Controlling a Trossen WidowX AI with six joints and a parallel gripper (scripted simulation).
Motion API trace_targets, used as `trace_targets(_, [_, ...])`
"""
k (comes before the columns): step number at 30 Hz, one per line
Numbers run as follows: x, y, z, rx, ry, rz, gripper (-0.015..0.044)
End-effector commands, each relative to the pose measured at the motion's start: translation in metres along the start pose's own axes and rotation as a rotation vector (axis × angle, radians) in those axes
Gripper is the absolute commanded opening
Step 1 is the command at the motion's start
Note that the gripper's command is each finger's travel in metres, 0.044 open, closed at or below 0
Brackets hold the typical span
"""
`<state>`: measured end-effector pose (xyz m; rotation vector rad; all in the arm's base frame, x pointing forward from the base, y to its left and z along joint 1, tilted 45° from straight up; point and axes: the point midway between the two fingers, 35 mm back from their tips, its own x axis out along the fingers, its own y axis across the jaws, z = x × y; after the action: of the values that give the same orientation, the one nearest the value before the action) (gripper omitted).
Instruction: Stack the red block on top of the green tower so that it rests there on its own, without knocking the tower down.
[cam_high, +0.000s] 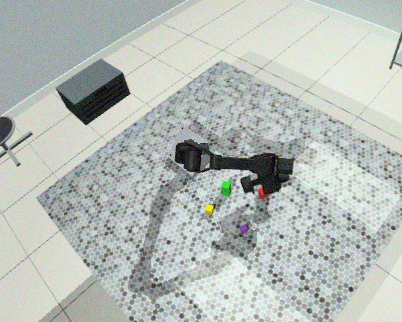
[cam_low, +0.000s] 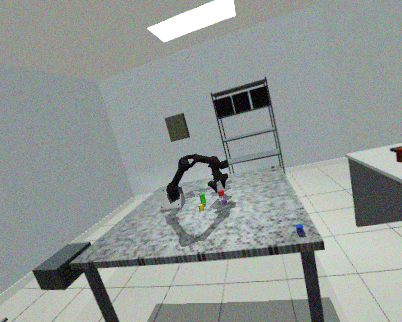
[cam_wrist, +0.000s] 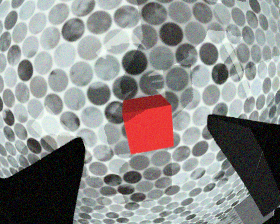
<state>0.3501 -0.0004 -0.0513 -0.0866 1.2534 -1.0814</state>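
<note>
The red block (cam_high: 263, 193) (cam_low: 221, 192) (cam_wrist: 150, 129) sits on the patterned table top, partly hidden by the gripper in the top view. The green tower (cam_high: 226, 188) (cam_low: 202, 198) stands upright, a short way from the red block toward the arm's base; it is not in the wrist view. My gripper (cam_high: 259, 186) (cam_low: 217, 188) (cam_wrist: 147, 133) is open and empty, pointing down over the red block. In the wrist view the block shows in the gap between the two fingers, with space on both sides; its exact height below the fingertips is hard to tell.
A yellow block (cam_high: 209, 209) (cam_low: 201, 207) lies near the green tower. A purple block (cam_high: 244, 228) (cam_low: 224, 202) lies on the other side of the red block from the arm. A blue object (cam_low: 300, 229) stands near the table's front right corner.
</note>
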Motion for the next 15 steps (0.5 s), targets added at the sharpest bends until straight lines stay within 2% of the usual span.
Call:
trace_targets(1, [0.008, -0.002, -0.001, -0.007, -0.002, -0.007, 0.0440])
trace_targets(15, [0.029, -0.003, -0.001, -0.007, -0.003, -0.009, 0.0440])
